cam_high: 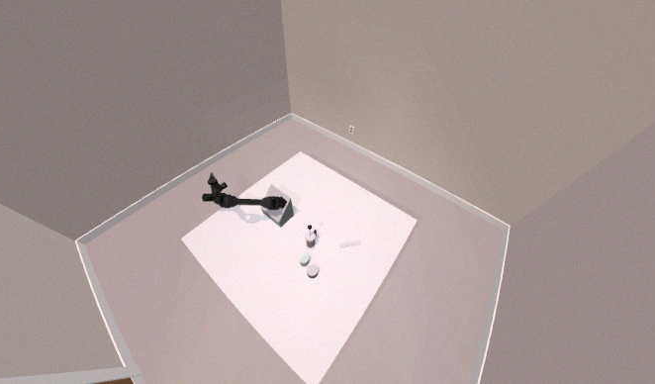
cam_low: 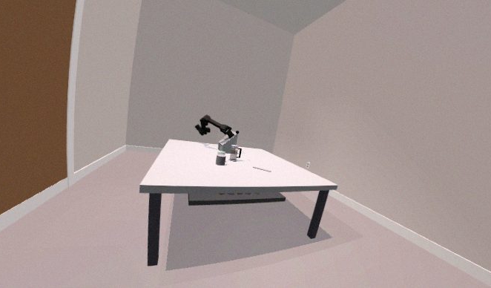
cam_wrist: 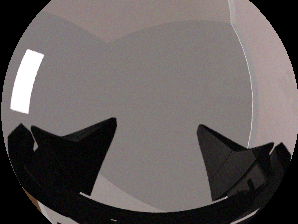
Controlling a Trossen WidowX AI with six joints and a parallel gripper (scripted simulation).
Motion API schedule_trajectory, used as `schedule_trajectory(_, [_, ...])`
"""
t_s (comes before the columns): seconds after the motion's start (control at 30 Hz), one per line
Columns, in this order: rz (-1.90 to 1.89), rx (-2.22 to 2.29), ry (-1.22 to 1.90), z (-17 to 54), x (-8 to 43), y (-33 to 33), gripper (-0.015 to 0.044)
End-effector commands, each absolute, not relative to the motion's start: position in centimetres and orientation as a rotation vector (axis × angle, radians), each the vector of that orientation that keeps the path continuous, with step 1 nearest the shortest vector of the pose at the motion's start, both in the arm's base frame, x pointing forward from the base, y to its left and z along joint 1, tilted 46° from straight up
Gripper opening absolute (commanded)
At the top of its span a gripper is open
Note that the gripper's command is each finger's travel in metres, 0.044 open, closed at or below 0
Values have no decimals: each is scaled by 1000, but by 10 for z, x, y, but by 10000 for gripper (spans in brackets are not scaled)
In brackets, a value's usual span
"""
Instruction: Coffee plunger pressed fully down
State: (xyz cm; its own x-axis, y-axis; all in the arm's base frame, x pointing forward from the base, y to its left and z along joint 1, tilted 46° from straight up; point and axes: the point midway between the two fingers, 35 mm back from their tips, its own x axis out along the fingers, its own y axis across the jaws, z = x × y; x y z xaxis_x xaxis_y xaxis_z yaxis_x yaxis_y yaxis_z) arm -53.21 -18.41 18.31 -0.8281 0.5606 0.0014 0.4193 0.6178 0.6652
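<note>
The coffee press (cam_high: 310,240) (cam_low: 234,154) stands upright on the white table (cam_high: 264,277) (cam_low: 183,174), with its dark handle at its side. Its black plunger knob (cam_high: 310,227) (cam_low: 236,132) is up, well above the glass body on a thin rod. My gripper (cam_wrist: 157,125) is open, with nothing between its fingers in the wrist view. The arm is folded out to the far side of its base, away from the press, and the gripper is far from the knob. The wrist view shows only walls and floor beyond the fingers; the press is not in it.
A jar with a pale green top (cam_high: 304,259) (cam_low: 221,153) and a pale lilac-topped jar (cam_high: 312,270) stand near the press. A thin pale bar (cam_high: 350,243) (cam_low: 262,169) lies to its right. The grey wedge-shaped arm stand (cam_high: 286,216) is behind the press.
</note>
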Motion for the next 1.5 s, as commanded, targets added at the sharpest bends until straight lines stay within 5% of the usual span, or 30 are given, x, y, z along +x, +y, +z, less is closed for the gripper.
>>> schedule_trajectory(0.0, [1007,806,2636,183,-532,-185,426])
schedule_trajectory(0.5, [1372,343,2677,217,-456,-320,440])
schedule_trajectory(0.9, [1725,-99,2738,286,-335,-415,440])
schedule_trajectory(1.47, [2238,-542,2635,333,-197,-462,440])
